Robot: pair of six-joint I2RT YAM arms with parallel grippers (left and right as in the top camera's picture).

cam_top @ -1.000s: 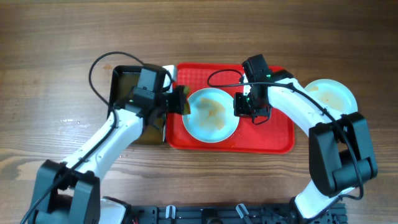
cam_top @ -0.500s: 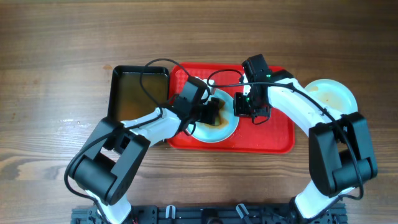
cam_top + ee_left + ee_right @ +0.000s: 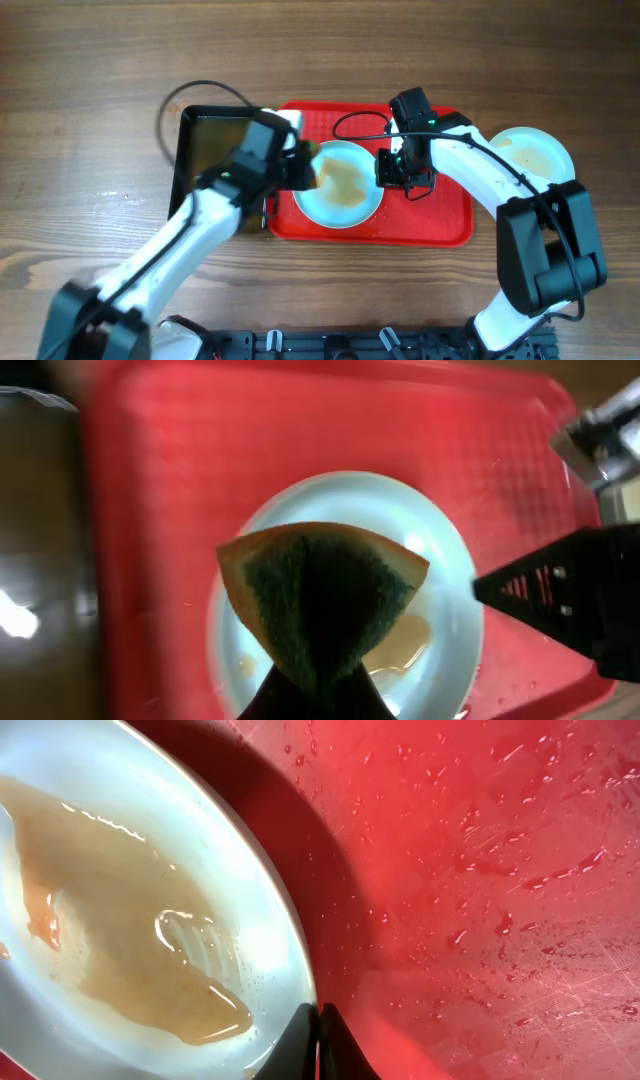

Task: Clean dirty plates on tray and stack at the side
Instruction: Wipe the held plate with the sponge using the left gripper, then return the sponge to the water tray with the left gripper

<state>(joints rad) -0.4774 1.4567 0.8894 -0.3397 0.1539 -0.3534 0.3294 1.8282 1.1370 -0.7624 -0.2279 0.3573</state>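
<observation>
A wooden table [image 3: 80,80] bearing a red tray [image 3: 440,225], overhead and wrist views.
A sauce-smeared plate [image 3: 340,205] lies on the red tray; the right gripper [image 3: 385,172] is closed narrowly on its right rim. The left gripper [image 3: 298,170] pinches a folded green sponge [image 3: 320,595] over the plate's left part; contact cannot be told. A second plate [image 3: 535,150], also smeared, rests on the table right of the red tray. A black tray [image 3: 210,140] of brownish water adjoins the red tray's left side.

Surface: brown wooden counter [image 3: 90,90]
Centre: red tray [image 3: 440,220]
Left: black tray [image 3: 181,150], just beside it
Right: stained plate [image 3: 540,152]
</observation>
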